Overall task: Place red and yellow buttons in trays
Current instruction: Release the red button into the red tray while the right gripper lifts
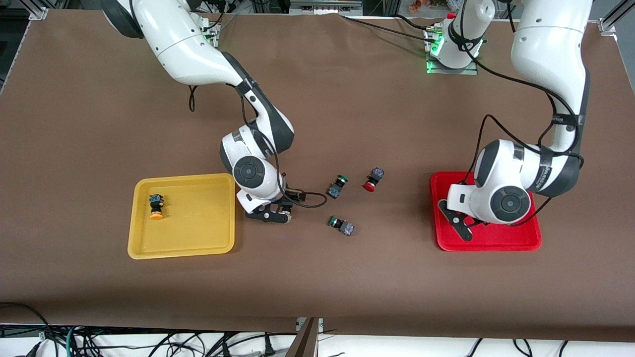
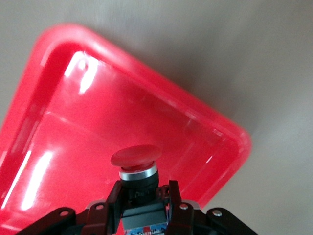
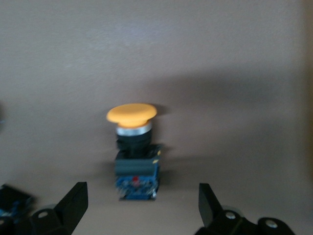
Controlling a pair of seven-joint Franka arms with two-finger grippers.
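Observation:
My left gripper (image 1: 464, 229) hangs low over the red tray (image 1: 521, 242), shut on the dark body of a red button (image 2: 135, 157) whose cap points out over the tray's floor (image 2: 63, 127). In the left wrist view the fingers (image 2: 115, 192) clamp the body from both sides. My right gripper (image 1: 270, 215) is above the table beside the yellow tray (image 1: 198, 233), open. A yellow button (image 3: 132, 113) lies on the brown table just ahead of its spread fingers (image 3: 76, 196); the arm hides it in the front view. A second yellow button (image 1: 156, 206) lies in the yellow tray. Another red button (image 1: 373, 179) lies on the table between the arms.
Two green-capped buttons (image 1: 337, 186) (image 1: 341, 225) lie mid-table, near the loose red one. A black cable loops in the air beside the right gripper (image 1: 312, 201). The brown table runs wide around both trays.

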